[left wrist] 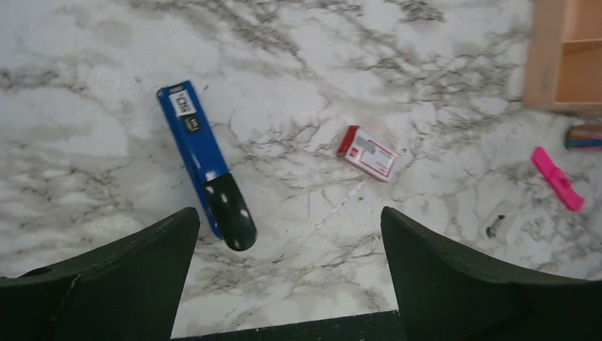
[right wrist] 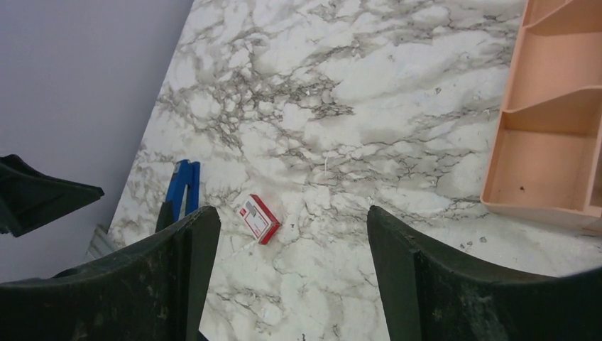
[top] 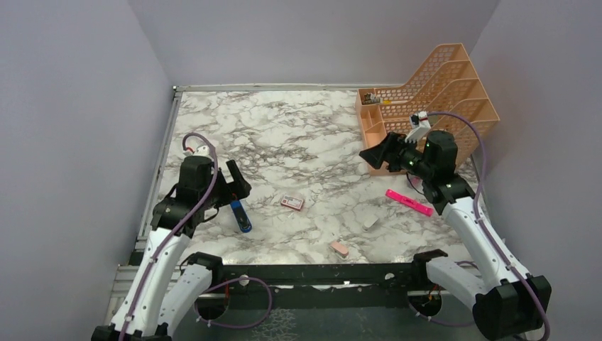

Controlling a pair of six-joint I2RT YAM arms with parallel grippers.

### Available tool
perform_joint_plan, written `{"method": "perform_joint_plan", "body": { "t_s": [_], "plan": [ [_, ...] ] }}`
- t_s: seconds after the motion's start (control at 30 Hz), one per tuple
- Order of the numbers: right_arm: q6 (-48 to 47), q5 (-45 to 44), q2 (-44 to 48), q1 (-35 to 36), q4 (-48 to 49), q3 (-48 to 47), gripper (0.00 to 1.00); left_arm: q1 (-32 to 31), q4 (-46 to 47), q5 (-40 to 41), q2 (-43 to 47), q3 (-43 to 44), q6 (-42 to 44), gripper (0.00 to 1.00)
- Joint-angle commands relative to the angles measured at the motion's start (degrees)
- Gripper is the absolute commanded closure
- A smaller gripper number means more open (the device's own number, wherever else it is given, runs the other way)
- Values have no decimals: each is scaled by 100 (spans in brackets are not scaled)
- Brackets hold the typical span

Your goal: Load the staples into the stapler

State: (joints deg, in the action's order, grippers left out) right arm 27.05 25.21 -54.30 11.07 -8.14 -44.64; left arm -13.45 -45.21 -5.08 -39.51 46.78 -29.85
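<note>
Waiting on first grasp | stapler [left wrist: 202, 160] closed, staples [left wrist: 368, 153] beside it, untouched | left pincer [left wrist: 287, 213] spread near stapler | right pincer [right wrist: 291, 212] spread, well apart from stapler

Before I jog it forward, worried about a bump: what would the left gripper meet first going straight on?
Likely bare table between the stapler and the staples; the left gripper aims at neither, though depth is unclear.

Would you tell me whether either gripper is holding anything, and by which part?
Nothing is held: the left gripper and right gripper both stand open; the stapler and staples lie untouched.
</note>
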Motion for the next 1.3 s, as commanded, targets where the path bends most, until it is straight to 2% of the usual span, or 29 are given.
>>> {"method": "perform_joint_plan", "body": {
  "t_s": [0.0,0.13,0.33,0.5,0.57,0.73,0.93,1.1,1.27],
  "plan": [
    [-101,17,-203,281,219,69,19,44,-826,1187,-709,-8,-697,1],
    [-270,-569,-593,998,71,63,19,37,-746,1390,-962,39,-942,1],
    [-914,-1497,-1629,2588,77,-316,19,31,123,613,-1071,-64,-863,1],
    [-2537,-1901,-2738,3903,338,-617,22,36,902,-31,-1302,-197,-760,1],
    [-3044,-2052,-3217,4197,408,-783,23,36,1175,-281,-1458,-266,-759,1],
    [-3307,-1945,-4107,4251,327,-1347,22,35,1593,-599,-1894,-280,-702,1],
    [-3774,-1686,-4741,4262,185,-1812,22,42,1981,-746,-2142,-225,-584,3],
    [-4132,-1372,-5011,4256,128,-1976,23,44,2130,-857,-2439,-204,-499,10],
    [-4206,-1314,-5266,4252,-19,-2123,26,45,2361,-989,-2618,-356,-546,22]
  ]
}}
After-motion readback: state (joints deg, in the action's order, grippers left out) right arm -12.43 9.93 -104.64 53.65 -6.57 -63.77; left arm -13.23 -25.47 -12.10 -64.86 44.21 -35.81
